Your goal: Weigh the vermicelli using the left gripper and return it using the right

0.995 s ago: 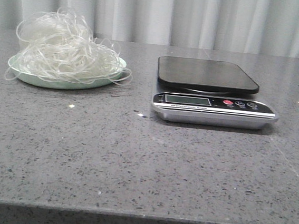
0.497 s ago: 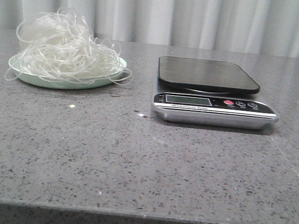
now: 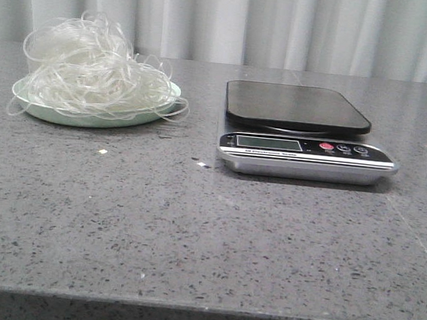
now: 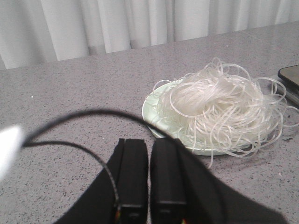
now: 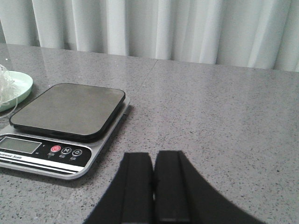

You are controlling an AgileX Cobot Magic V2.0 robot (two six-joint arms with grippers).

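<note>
On the plate [image 3: 89, 120], the vermicelli [image 3: 93, 69] heaps roundly, no clear long axis; both pincers clenched.

Pale pleated curtain [image 3: 287, 27] behind a grey speckled stone tabletop [image 3: 191, 233], evenly lit.

The heaped tangle of thin whitish vermicelli strands [image 3: 93, 69] hides most of the pale mint-green round plate [image 3: 96, 121]. On the flat silver kitchen scale with its black weighing platform [image 3: 305, 148], the small grey display [image 3: 267, 142] is too small to read. In the right wrist view the plate [image 5: 21, 88] is cut off by the picture's edge, and in the left wrist view only a dark corner of the scale [image 4: 290, 74] shows.
</note>
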